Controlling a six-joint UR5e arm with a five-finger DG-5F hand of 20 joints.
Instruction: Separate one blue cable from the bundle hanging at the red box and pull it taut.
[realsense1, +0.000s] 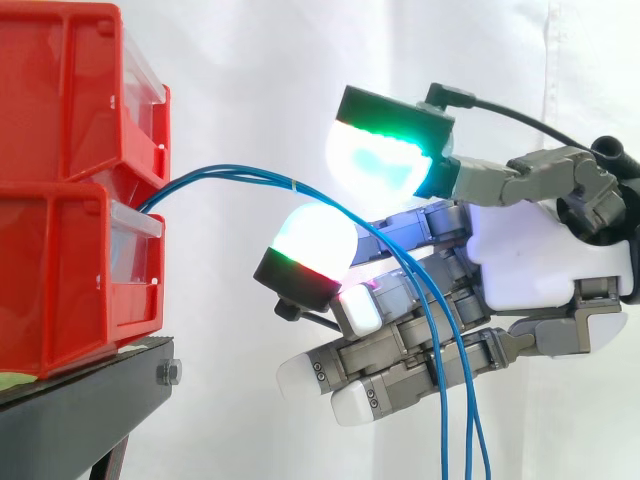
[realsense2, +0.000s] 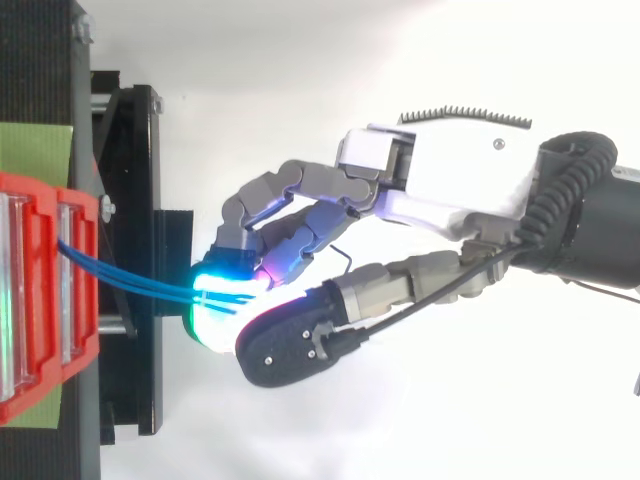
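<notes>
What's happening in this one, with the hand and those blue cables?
The robot's hand reaches from the right toward the stacked red bins on the black stand. A bundle of blue cables arches out from between the bins and hangs down across the fingers. They run between two glowing pads that stand apart; no single cable looks separated or taut yet.
</notes>
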